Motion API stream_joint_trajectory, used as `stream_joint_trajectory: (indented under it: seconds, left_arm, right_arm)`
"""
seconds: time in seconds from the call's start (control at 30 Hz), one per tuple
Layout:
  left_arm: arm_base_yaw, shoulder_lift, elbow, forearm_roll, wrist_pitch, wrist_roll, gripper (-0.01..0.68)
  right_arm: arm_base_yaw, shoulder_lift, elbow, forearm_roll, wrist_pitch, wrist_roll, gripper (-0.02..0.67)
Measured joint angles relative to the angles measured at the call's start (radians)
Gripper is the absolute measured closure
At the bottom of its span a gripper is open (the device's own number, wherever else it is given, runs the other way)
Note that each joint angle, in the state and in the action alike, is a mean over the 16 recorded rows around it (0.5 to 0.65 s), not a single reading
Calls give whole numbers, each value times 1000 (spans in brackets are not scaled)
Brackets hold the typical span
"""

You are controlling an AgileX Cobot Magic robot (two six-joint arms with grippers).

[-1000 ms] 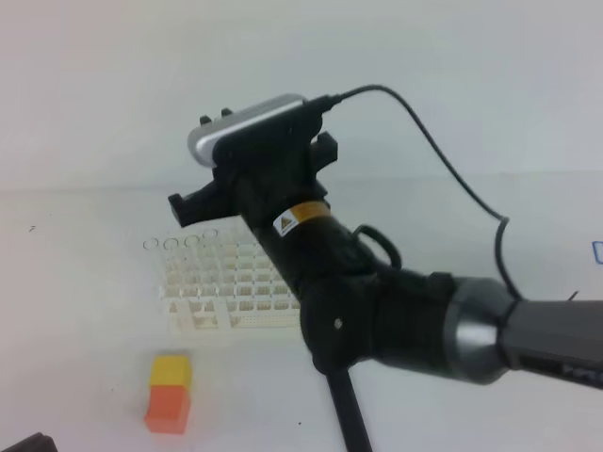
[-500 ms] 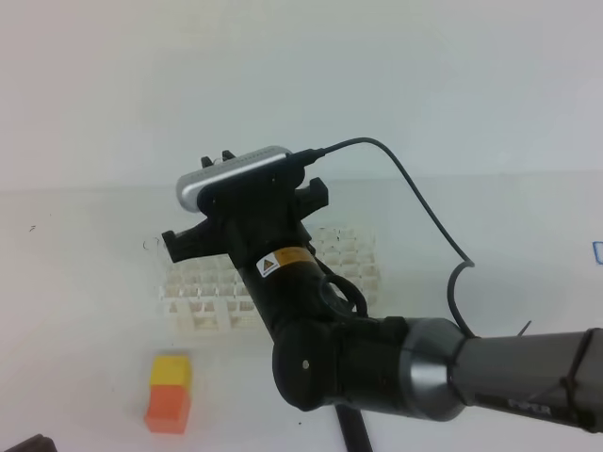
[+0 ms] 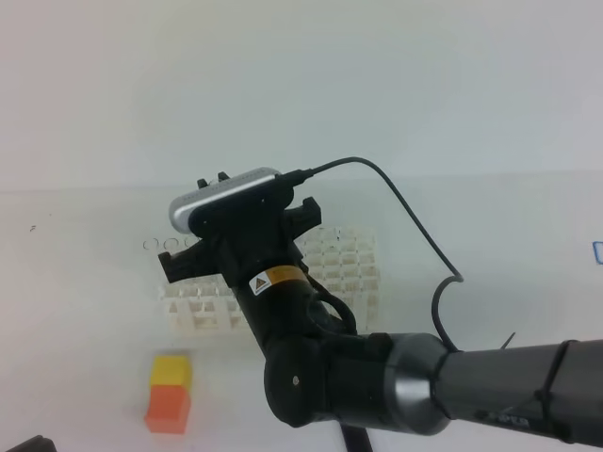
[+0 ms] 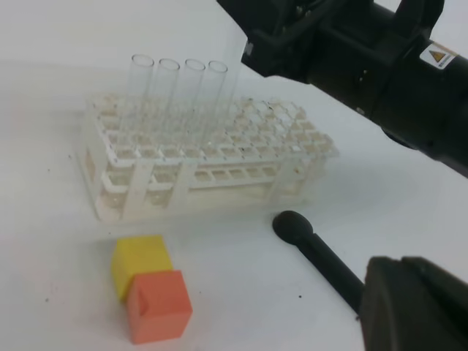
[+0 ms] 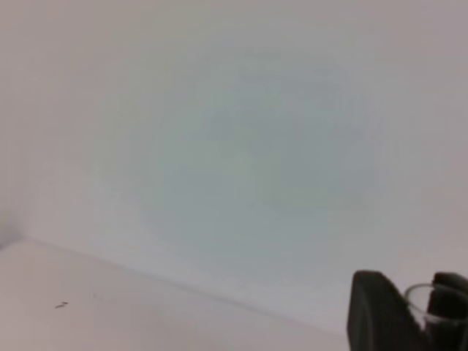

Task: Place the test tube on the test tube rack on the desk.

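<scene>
Left of the table (image 4: 51, 292), the yellow-and-orange block (image 4: 150, 287) sits before the white lattice test tube rack (image 4: 212, 164), four clear tubes (image 4: 179, 95) upright along its near row. Right gripper (image 5: 420, 314) hangs over the rack, jaws partly parted around the test tube (image 5: 431, 301), glassy round rim showing. Left gripper: partly in sight, shut.
</scene>
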Motion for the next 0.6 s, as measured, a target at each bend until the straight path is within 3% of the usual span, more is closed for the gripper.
stream_joint_trajectory:
  seconds: [0.6]
  left_arm:
    - [0, 0, 0, 0, 2, 0, 674]
  right_arm:
    - [4, 38, 0, 33, -14, 3, 526]
